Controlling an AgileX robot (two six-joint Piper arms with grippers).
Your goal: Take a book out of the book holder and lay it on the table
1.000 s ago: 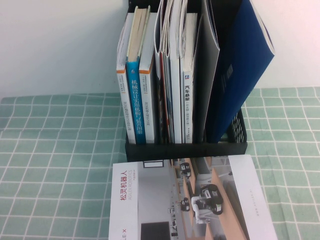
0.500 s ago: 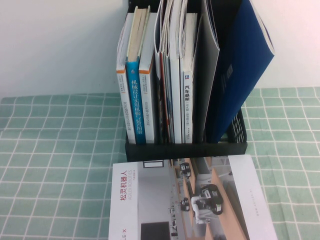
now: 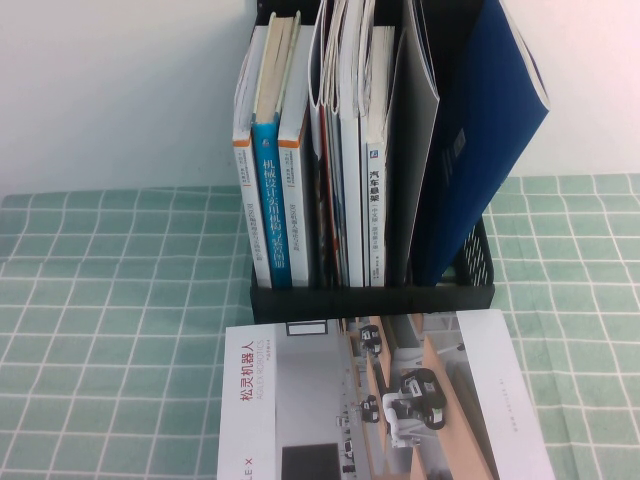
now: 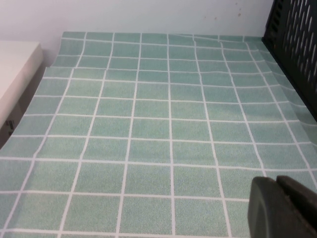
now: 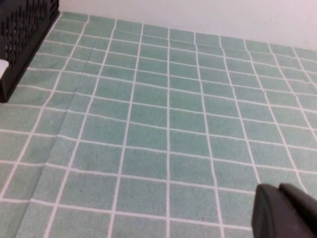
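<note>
The book [image 3: 385,400] lies flat on the table [image 3: 110,330], just near of the book holder [image 3: 370,300], so the task looks finished. The right gripper [image 5: 287,210] hangs over bare cloth right of the holder, shut and empty; the left gripper [image 4: 282,206] hovers left, jaws closed, holding nothing. Nothing has moved since a second ago

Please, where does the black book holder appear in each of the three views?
High view: the book holder stands at centre, behind the flat book.
Left wrist view: its mesh side, upper right corner.
Right wrist view: its mesh side, upper left corner.
Shared landmark: the green gridded table.
</note>
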